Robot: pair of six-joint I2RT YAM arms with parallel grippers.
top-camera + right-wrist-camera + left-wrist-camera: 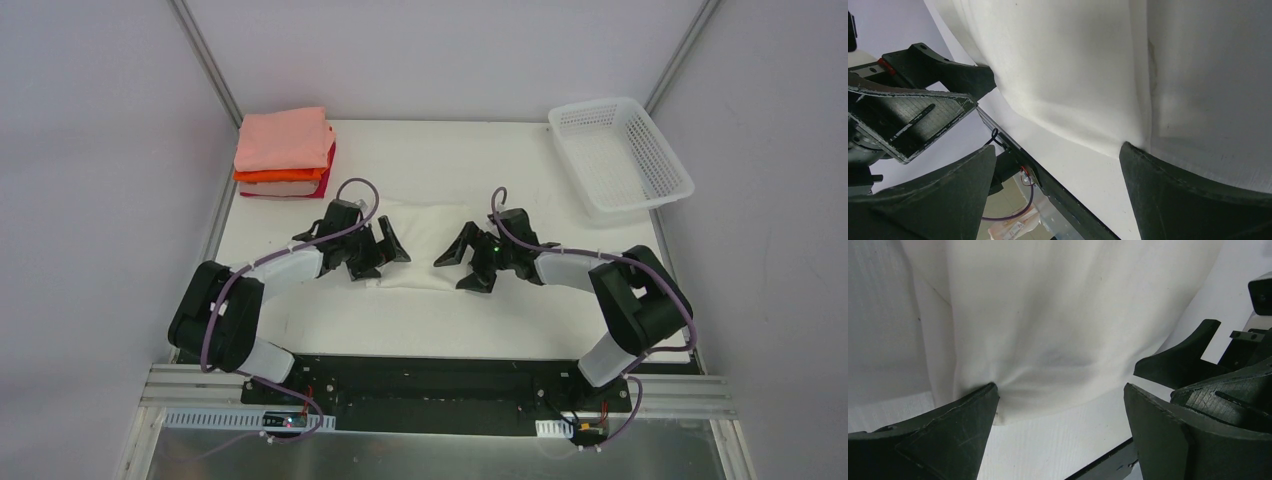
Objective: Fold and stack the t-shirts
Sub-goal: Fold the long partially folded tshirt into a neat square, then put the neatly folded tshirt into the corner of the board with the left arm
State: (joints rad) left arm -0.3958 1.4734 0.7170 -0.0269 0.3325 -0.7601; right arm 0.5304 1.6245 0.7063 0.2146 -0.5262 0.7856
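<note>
The white counter [450, 320] carries everything. The cream shirt [425, 225] lies at its middle as a compact folded pad. In the top view the pad looks about as wide as it is deep, so I cannot name a long axis with any confidence. White cloth on a white surface blurs its outline.

At the far-left corner sits the stack of folded shirts [285, 150], salmon-pink on top, then orange, white and crimson. It is well apart from the cream shirt, and the basket [665, 148] stands at the far-right corner.

The left gripper [388, 265] and the right gripper [450, 275] flank the pad's near edge, one at each side and pointing toward each other. Both are spread wide and grasp nothing. In each wrist view one finger tip presses at the shirt's hem, where the cloth puckers slightly, while the other finger stands off it.

The relation that matters is that the pad lies between the two grippers, with its near edge across both openings. The stack lies back and to the left — nearer the left arm. Any carry there probably leads leftward.
</note>
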